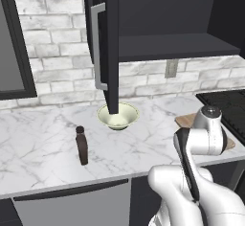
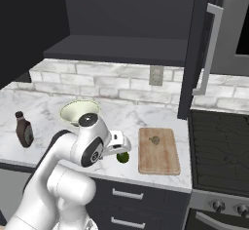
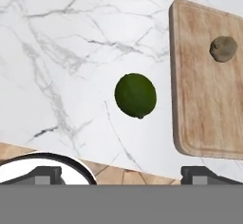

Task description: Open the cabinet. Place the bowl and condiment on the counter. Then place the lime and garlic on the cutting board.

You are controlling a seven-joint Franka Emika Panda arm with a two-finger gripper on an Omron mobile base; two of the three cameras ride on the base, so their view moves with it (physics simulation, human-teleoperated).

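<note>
The lime lies on the counter, ahead of the two fingertips and between their lines. The cutting board lies to its right, close but apart, ahead of the right fingertip. The garlic sits on the board's far part. The bowl and bottle stand on the counter beneath the open cabinet, left of the hand.

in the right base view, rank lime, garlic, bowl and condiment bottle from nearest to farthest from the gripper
Measured from the open gripper:
1. lime, just below it on the counter, left of the cutting board.
2. garlic, to its right on the board.
3. bowl, back-left, partly behind the arm; close to garlic, but it looks slightly farther.
4. condiment bottle, far left.
</note>
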